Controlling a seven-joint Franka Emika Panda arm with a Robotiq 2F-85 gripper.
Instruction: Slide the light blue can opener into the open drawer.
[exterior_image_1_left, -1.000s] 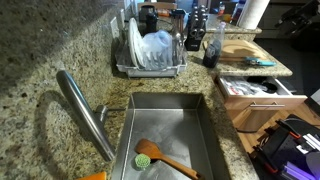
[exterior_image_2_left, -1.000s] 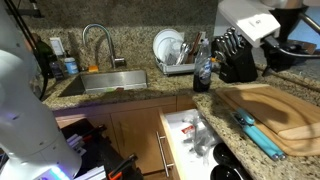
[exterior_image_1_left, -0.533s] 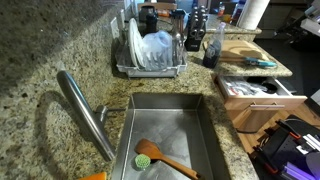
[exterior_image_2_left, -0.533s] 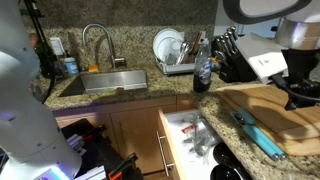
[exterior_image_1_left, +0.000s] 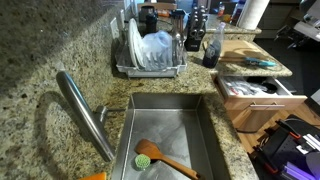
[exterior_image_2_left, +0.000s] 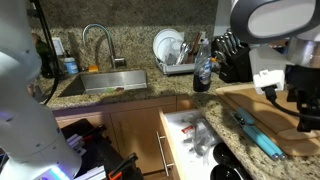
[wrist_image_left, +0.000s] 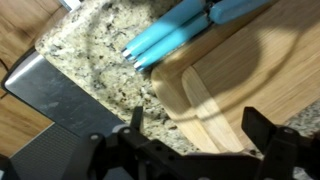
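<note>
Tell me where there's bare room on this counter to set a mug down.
Free: the wooden board between bottle and can opener; granite between sink and bottle. Crowded: dish rack and knife block along the back, and the drawer full of utensils.

The slim light blue can opener (exterior_image_2_left: 256, 135) lies flat on the granite beside the wooden board (exterior_image_2_left: 240, 100), lower right of an exterior view, slanting diagonally. In the wrist view its paired handles sit at top centre. The drawer (exterior_image_2_left: 163, 140), bottom centre, stands pulled open and white inside, apart from the opener.
</note>
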